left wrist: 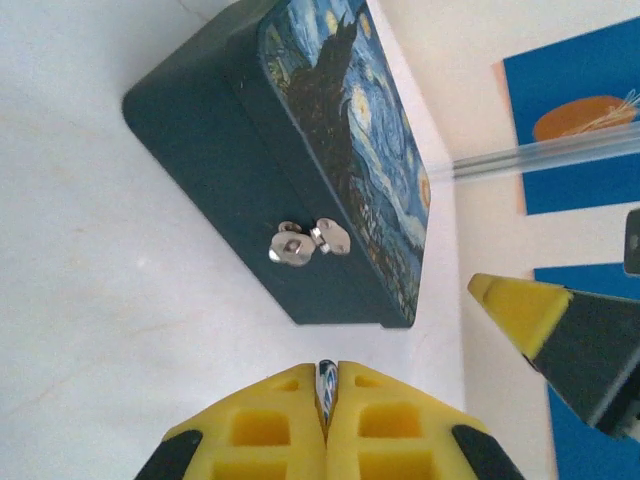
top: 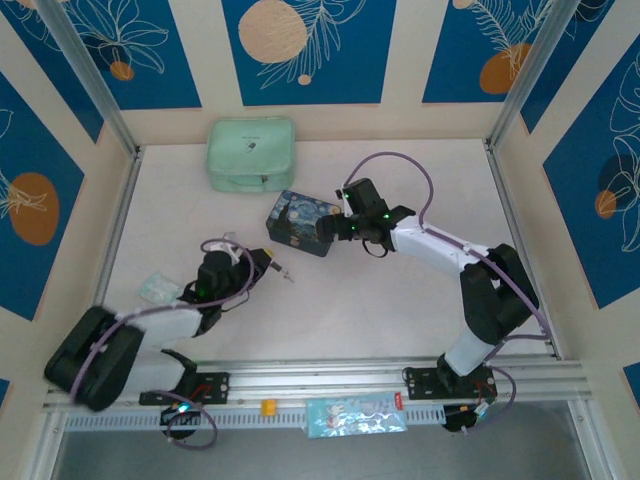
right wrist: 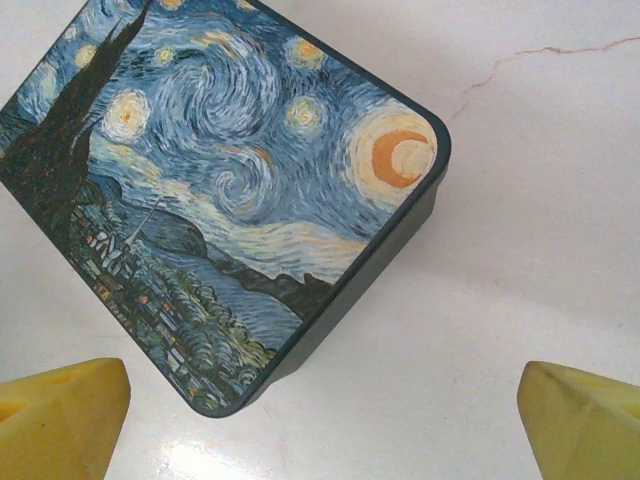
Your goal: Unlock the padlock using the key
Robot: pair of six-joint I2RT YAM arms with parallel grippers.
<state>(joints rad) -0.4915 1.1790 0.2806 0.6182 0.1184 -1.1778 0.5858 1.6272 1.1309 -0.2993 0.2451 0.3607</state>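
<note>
Padlock [left wrist: 305,243] is hard to confirm: what shows is a latch, the small silvery fitting on the dark front wall of the swirl-painted tin box [top: 300,225], mid-frame from above. Print on the mint case [top: 250,153], upper left, is too small to read. Right gripper [right wrist: 325,378] gapes at the tin's edge; left gripper [top: 268,258] pinches a mostly hidden sliver, seemingly the key [left wrist: 326,376].

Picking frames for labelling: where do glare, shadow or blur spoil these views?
Right wrist view: tin box sharp, with a glare patch on the table by its lower corner. Left wrist view: metal latch glints, and the left gripper is close and slightly soft. Top view: even light, fine detail lost.
</note>
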